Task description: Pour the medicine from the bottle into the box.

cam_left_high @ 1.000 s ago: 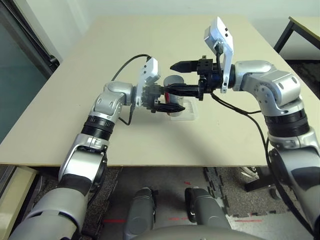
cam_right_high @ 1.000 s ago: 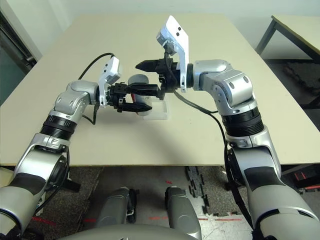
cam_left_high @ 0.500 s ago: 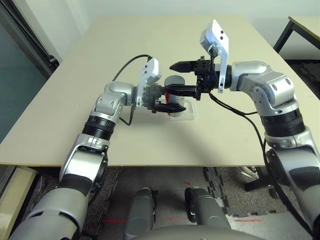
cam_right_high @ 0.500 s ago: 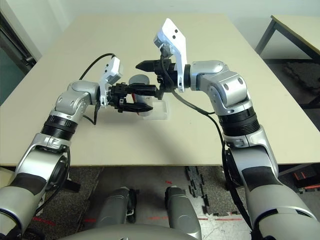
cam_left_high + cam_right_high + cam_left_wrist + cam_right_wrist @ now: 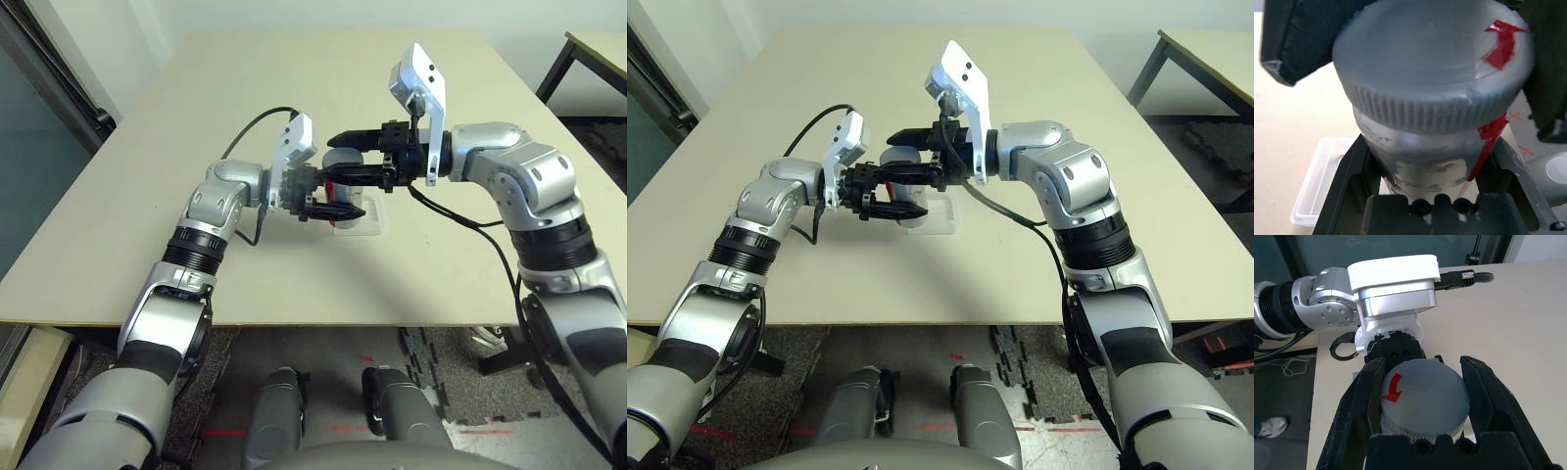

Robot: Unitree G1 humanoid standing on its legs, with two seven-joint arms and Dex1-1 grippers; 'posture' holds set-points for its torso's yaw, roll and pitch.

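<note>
Since a sec ago your right gripper (image 5: 1422, 396) has gone from wide apart to clamped on the grey cap (image 5: 1425, 394); arms and bottle haven't shifted.

Table (image 5: 147, 196): beige, big, bare apart from the work area. A second table's dark leg and corner show at the far right edge of the head views.

Arms: both forearms meet over mid-table, left gripper (image 5: 328, 196) pointing right, right gripper pointing left, tips overlapping at the bottle.

Bottle (image 5: 1425, 152): upright, long axis vertical, cap up. Left jaws are clamped on the silver-grey body below the cap; right jaws are pressed on the cap's ribbed rim, one finger (image 5: 1359, 406) each side. So you've got the bottle between both sets of jaws, held just above the box.

Box (image 5: 361, 217): clear shallow tray on the table, directly under and a bit to the right-arm side of the left jaws; long side runs away from the robot.

What differs by view: head views give you the layout but the black fingers hide most of the bottle, only a bit of cap and red stripe peeks out. Left wrist view shows the red stripe (image 5: 1488, 147) down the body, a red arrow on the cap top and a corner of the box behind. Right wrist view looks down on the cap top w/ the red arrow (image 5: 1392, 387), and past it the left wrist's white camera housing (image 5: 1396, 281) and black cable.

Medicine: can't see it, cap's on.
</note>
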